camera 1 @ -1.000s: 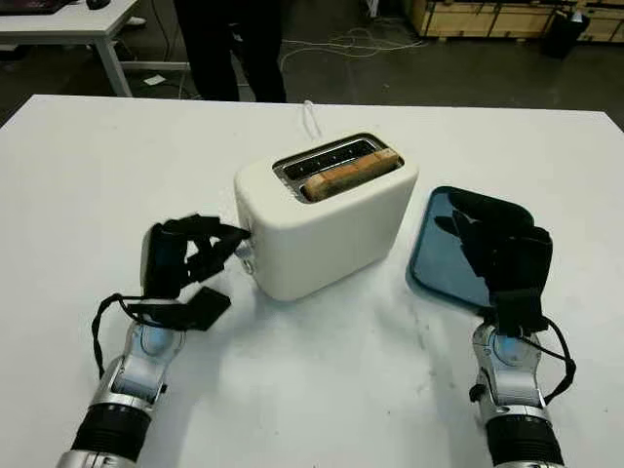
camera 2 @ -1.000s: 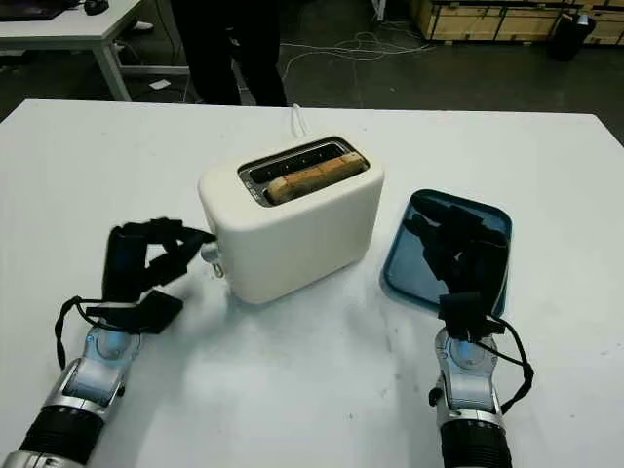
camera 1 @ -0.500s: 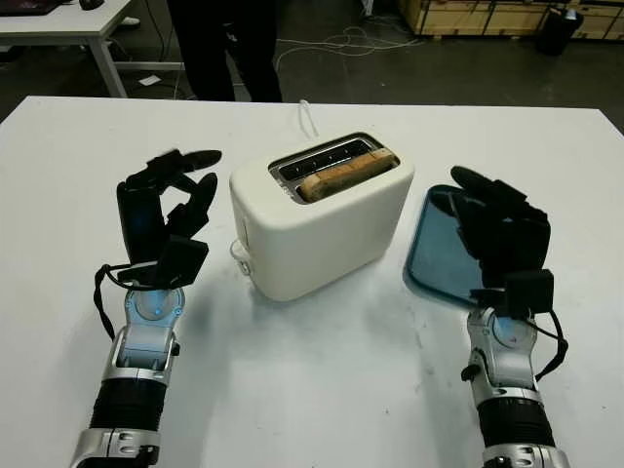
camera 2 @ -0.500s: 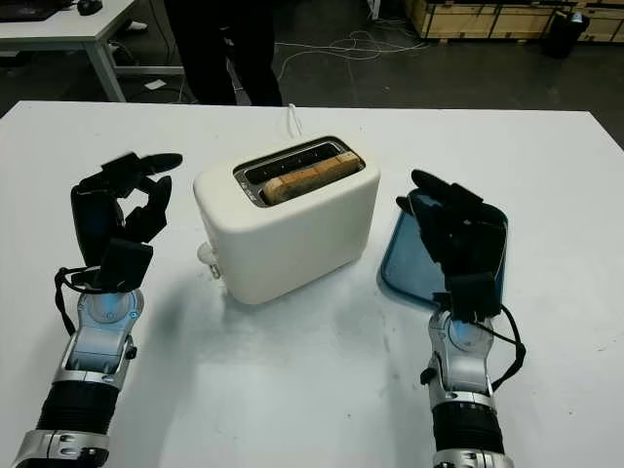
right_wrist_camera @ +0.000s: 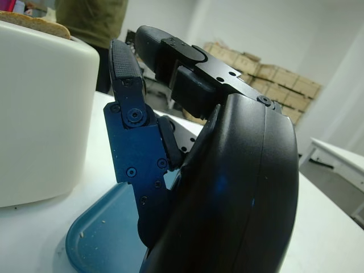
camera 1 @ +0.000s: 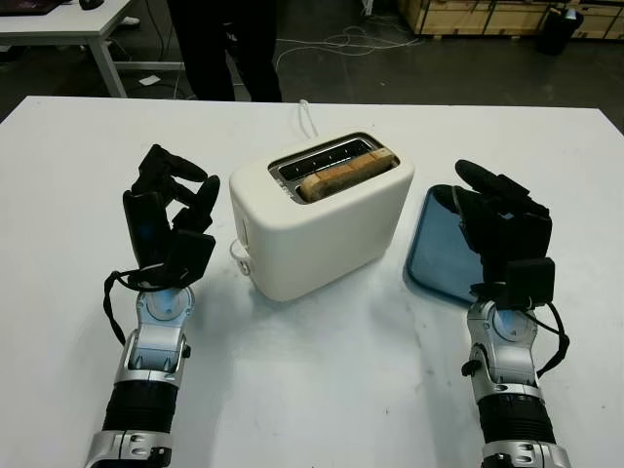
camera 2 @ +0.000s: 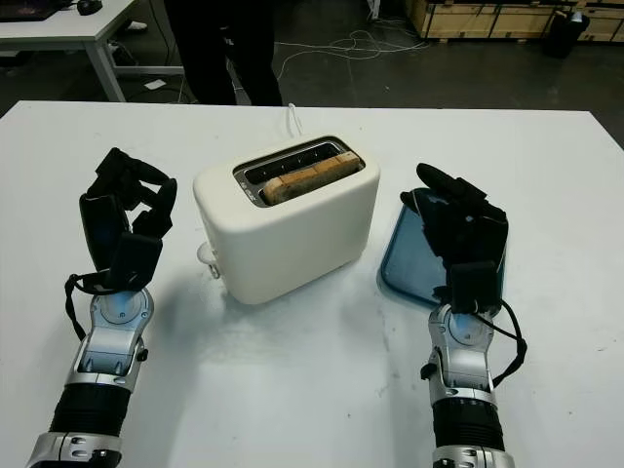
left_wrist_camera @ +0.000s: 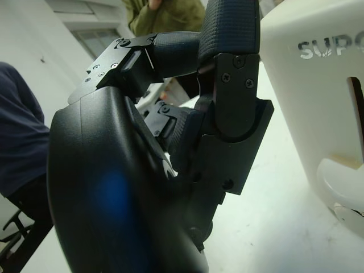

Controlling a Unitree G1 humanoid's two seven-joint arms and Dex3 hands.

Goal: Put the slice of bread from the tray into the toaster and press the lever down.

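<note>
Sitting in toaster [camera 1: 322,219], bread [camera 1: 348,174] between each robot hand

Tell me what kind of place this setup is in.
Probably a lab or workshop, not a home kitchen. The toaster stands on a bare white table, cables trail over a dark floor behind it, and wooden crates are stacked at the back, near a desk.
</note>
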